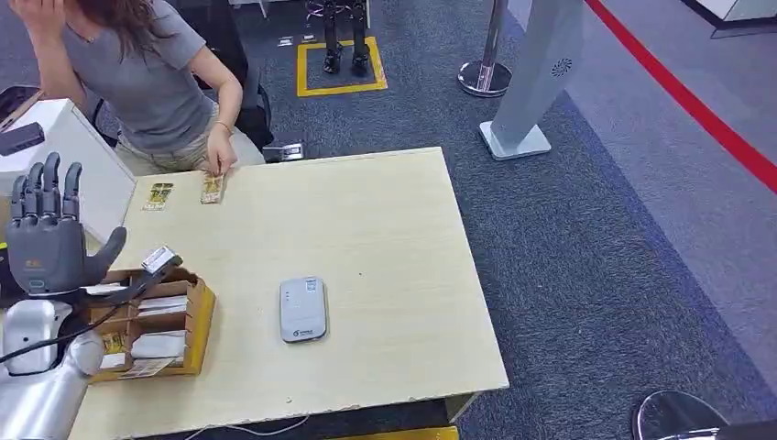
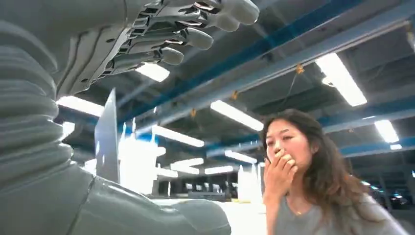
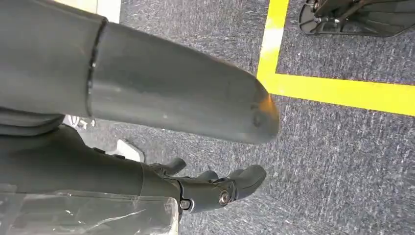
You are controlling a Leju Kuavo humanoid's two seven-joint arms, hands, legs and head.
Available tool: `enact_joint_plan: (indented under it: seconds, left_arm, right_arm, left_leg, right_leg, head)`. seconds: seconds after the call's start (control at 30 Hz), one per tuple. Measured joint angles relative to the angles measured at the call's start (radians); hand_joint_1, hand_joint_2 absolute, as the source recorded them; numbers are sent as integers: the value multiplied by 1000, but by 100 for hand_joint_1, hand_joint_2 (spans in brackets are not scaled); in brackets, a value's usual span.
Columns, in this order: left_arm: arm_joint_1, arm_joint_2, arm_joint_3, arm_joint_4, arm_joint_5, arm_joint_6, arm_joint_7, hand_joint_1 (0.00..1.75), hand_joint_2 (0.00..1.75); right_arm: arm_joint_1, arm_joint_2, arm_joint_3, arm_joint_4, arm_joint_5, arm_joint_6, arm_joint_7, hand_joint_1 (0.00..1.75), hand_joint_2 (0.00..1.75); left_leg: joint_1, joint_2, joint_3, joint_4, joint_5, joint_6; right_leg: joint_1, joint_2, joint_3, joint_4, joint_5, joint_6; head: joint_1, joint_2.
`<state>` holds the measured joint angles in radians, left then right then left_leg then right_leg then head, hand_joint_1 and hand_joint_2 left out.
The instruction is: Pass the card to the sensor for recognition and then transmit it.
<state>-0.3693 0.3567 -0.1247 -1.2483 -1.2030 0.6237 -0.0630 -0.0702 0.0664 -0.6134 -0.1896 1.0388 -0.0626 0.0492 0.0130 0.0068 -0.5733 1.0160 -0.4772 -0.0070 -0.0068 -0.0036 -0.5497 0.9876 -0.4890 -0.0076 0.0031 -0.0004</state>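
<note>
A grey-white card sensor (image 1: 303,309) lies flat near the middle of the pale wooden table (image 1: 394,220). Two cards lie at the table's far left: one (image 1: 158,195) on its own and one (image 1: 213,189) under the fingertips of a seated person's hand (image 1: 220,158). My left hand (image 1: 46,240) is raised over the table's left edge, fingers upright and apart, holding nothing; the left wrist view shows the same spread fingers (image 2: 186,29). My right hand (image 3: 215,188) hangs over the carpet, holding nothing.
A cardboard box (image 1: 200,321) of stacked cards sits at the table's near left, just right of my left hand, with a small grey device at its back corner. A white case (image 1: 87,160) stands left of the table. A stanchion base (image 1: 484,78) and a white pillar (image 1: 536,82) stand beyond.
</note>
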Motion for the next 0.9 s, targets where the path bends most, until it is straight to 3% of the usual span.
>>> enact_joint_plan:
  seconds: [0.17,0.3,0.67,0.9]
  left_arm:
    - [47,-11,-15,-118,295,-86,-83,0,175]
    - [77,-19,-27,-204,448,-156,-145,0,175]
    - [171,-36,-70,-345,670,-353,-217,0,175]
    - [269,-22,-101,-411,708,-455,-223,0,175]
  right_arm:
    - [5,0,-10,0,3,2,1,0,175]
    - [7,0,-16,0,9,3,-1,0,175]
    - [7,1,-38,0,10,3,-8,0,175]
    - [9,1,-62,0,-4,1,-6,0,175]
  left_leg:
    - [0,1,0,0,0,0]
    - [0,1,0,0,0,0]
    - [0,1,0,0,0,0]
    - [0,1,0,0,0,0]
  right_leg:
    - [0,0,0,0,0,0]
    - [0,0,0,0,0,0]
    - [0,0,0,0,0,0]
    - [0,1,0,0,0,0]
  head:
    - [0,0]
    - [0,0]
    - [0,0]
    - [0,0]
